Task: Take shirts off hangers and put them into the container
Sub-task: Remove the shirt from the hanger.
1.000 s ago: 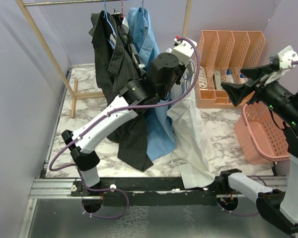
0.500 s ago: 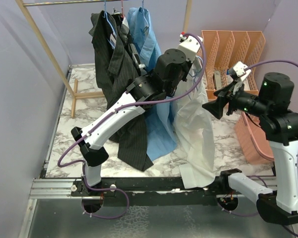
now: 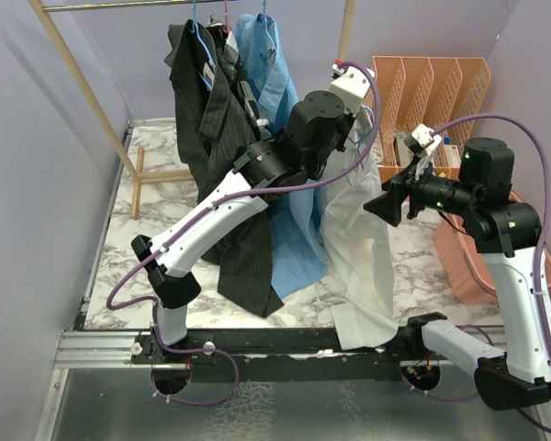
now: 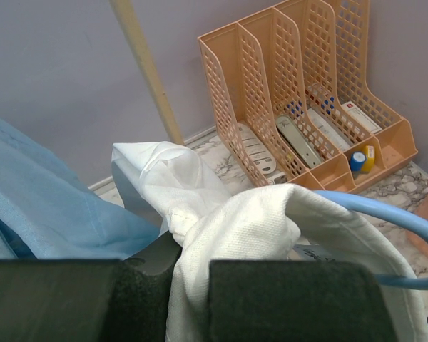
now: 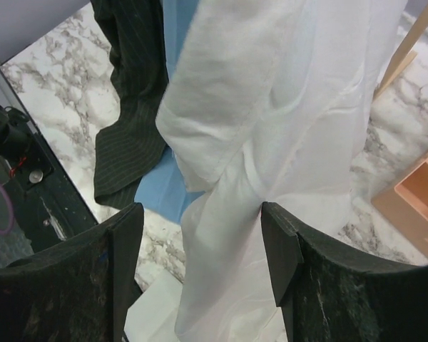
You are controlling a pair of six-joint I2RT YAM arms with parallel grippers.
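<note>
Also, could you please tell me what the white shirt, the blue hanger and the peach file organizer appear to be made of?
The white shirt looks like matte woven cloth: a fine weave and a stitched seam show, and it crumples softly. The hanger is a thin, smooth, light-blue rod, probably coated wire, though plastic cannot be ruled out. The file organizer looks like rigid moulded plastic, with regular lattice holes and a slight sheen.

white cloth shirt (image 3: 358, 230): top bunched in the left gripper (image 4: 167, 281); hangs crumpled, hem at the near edge of the marble table (image 3: 156, 211).
light blue wire hanger (image 4: 406, 217): curve pokes out of the white shirt's shoulder.
light blue shirt (image 3: 268, 64): hanging behind the white one.
black pinstriped shirt (image 3: 211, 129): hanging leftmost, hem on the table.
salmon-pink lattice plastic basket (image 3: 459, 266): right edge, partly hidden.
</note>
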